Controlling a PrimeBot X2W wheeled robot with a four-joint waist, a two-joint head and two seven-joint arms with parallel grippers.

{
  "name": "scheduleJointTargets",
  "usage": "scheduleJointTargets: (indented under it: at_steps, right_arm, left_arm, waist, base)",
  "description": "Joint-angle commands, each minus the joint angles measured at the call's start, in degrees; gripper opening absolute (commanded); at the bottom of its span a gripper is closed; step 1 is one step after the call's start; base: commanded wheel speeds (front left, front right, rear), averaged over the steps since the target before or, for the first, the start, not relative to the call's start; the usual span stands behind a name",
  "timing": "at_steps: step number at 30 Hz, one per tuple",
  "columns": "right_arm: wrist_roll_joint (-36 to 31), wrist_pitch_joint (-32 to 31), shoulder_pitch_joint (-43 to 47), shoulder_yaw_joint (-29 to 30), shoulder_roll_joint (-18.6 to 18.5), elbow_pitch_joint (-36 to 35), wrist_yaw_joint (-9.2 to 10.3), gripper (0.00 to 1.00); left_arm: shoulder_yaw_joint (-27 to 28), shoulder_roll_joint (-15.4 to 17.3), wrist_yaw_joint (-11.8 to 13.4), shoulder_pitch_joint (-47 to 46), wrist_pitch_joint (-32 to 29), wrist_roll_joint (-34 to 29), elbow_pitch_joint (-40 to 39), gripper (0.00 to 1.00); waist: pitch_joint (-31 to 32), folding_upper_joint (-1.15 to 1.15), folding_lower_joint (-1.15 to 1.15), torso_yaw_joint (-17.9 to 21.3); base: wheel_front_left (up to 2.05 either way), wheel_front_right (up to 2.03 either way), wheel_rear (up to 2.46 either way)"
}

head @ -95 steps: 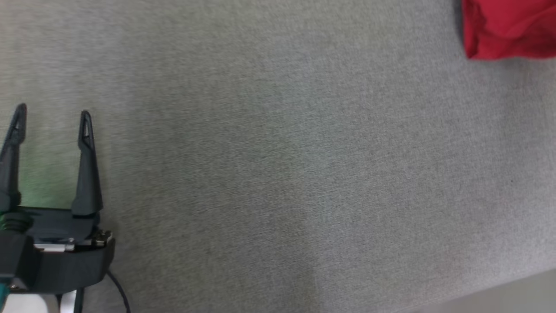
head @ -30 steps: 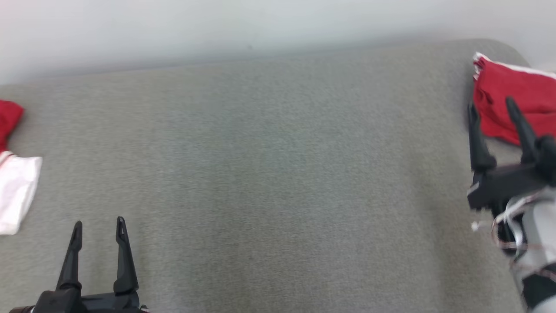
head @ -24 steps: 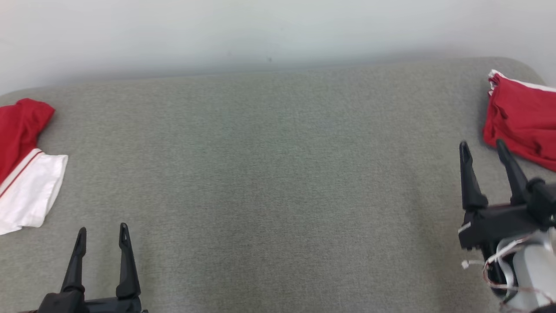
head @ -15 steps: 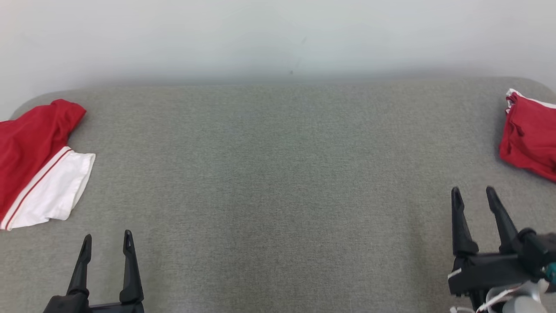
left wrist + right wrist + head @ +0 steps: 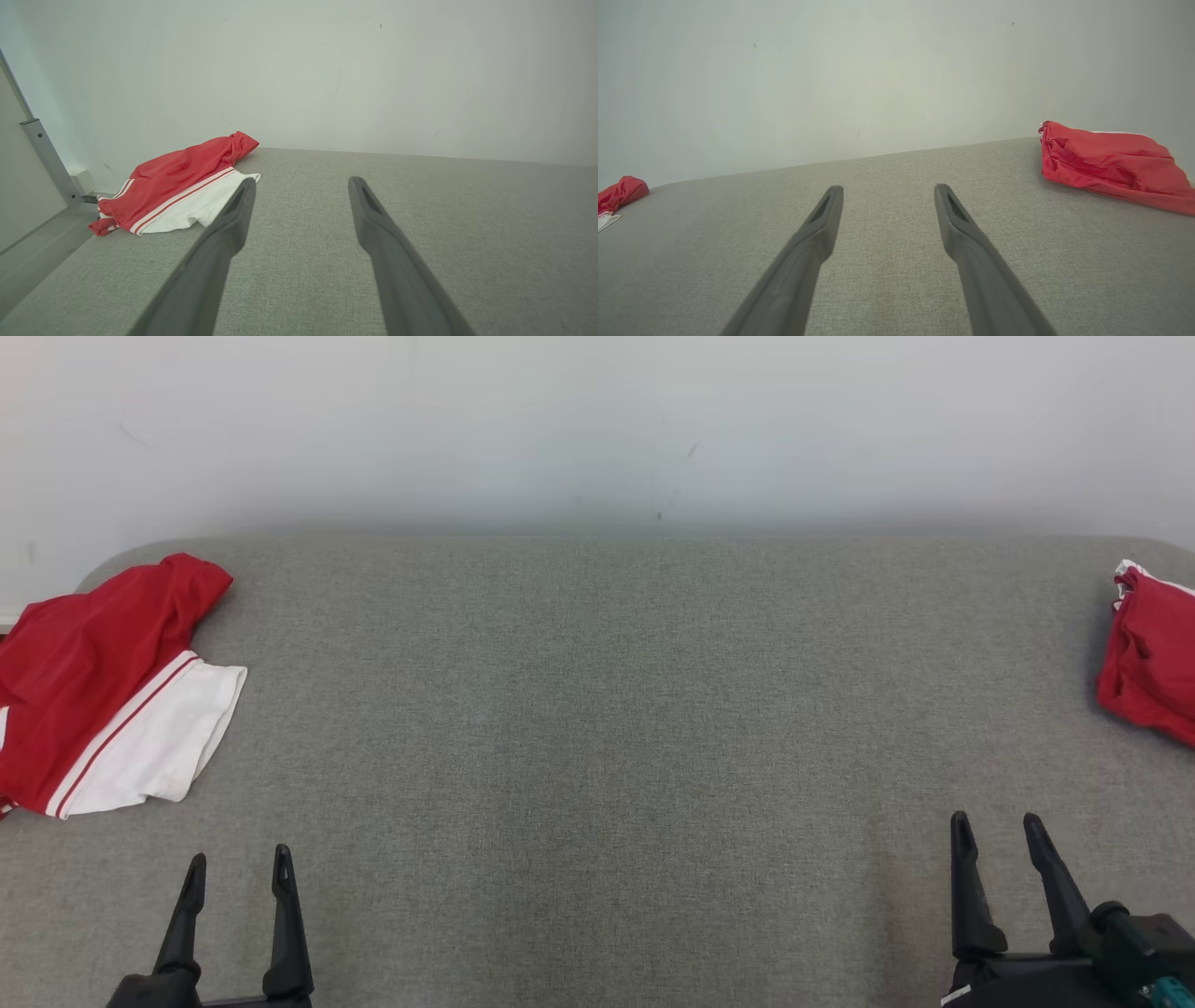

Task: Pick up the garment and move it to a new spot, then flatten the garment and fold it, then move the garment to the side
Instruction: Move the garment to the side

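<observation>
- Garment (image 5: 103, 691), red with a white panel and thin red stripes, lies crumpled at the far left end of the grey cloth surface (image 5: 597, 737), close to the back edge by the wall (image 5: 597, 429). In the left wrist view the garment (image 5: 177, 191) sits ahead and to the left of the fingers, its red part toward the wall and its white part nearer the camera; the right wrist view catches just a corner of it (image 5: 619, 193) at the left edge.
- A second garment (image 5: 1153, 663), all red with a sliver of white along its top edge, sits bunched in a compact heap at the far right end of the surface; the right wrist view shows it (image 5: 1106, 163) ahead and to the right.
- The left gripper (image 5: 239, 857) is at the lower left of the head view, near the front of the surface and well apart from the garment. Its fingers (image 5: 219, 247) are spread wide with nothing between them, touching no cloth.
- The right gripper (image 5: 995, 821) is at the lower right, well short of the second garment. Its fingers (image 5: 971, 242) are likewise parted and empty.
- Both grippers point straight away from the robot toward the wall, held low over the surface; whether the tips touch it I cannot tell.
- A grey metal rail (image 5: 46, 158) runs up the left side of the left wrist view, beside the end of the surface.
</observation>
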State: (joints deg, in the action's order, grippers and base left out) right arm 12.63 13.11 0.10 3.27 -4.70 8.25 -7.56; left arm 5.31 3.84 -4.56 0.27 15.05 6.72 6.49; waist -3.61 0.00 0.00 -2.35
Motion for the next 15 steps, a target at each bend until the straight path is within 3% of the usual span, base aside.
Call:
scheduleJointTargets:
  at_steps: [1,15]
  right_arm:
    - [-0.5,0.1,1.0,-0.4,0.4,-0.2,0.13,1.0]
    - [-0.5,-0.2,2.1,-0.9,0.8,-0.2,0.13,1.0]
  left_arm:
    - [-0.1,-0.2,-0.3,0.6,0.2,-0.4,0.3,1.0]
    - [-0.4,-0.2,-0.9,-0.1,0.2,-1.1,1.8,1.0]
  waist:
    - [0.0,0.0,0.0,0.1]
    - [0.5,0.0,0.0,0.5]
  base:
    - [0.0,0.0,0.0]
    - [0.0,0.0,0.0]
